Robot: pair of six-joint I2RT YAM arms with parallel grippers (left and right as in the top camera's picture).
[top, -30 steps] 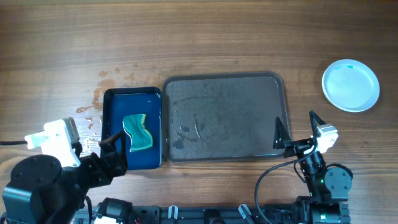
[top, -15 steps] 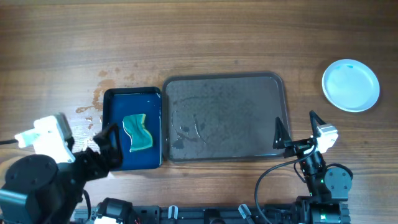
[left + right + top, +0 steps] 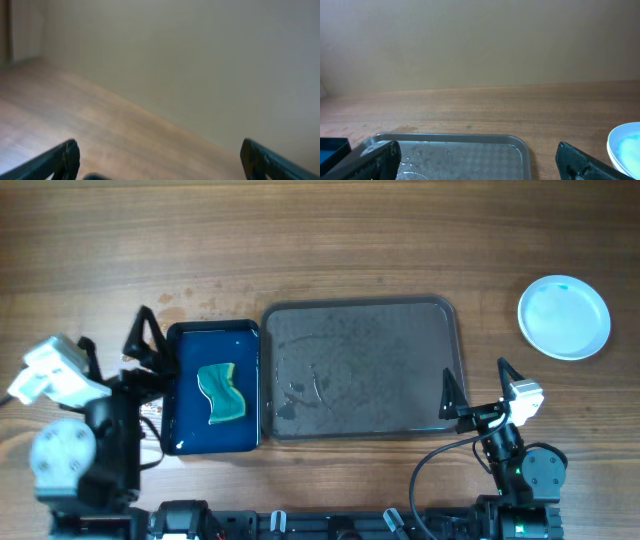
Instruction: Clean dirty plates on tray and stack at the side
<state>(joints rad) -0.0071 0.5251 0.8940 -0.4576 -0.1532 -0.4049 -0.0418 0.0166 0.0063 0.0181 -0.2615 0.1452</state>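
**Left arm swings off the sponge tray; plates lie out by the right arm**

Swinging out to its own left, the left gripper [image 3: 114,330] had quit the near edge of the small blue tray [image 3: 172,395] and pointed away over the wooden table [image 3: 330,240], jaws wide and empty. The green sponge [image 3: 220,392] lay in that tray. From above, the big grey tray [image 3: 360,303] held only wet smears. The white plates [image 3: 564,317] sat on the wood well off to its right; I could not tell how many were stacked. The right gripper [image 3: 475,372] had not stirred, open and empty over the grey tray's near right corner.

Through the left wrist camera all was blur: spread fingers, wood, a pale wall [image 3: 200,60].

Through the right wrist camera the plates showed ahead and to the right of the fingers, so the right arm was much the nearer. The job looked about done.
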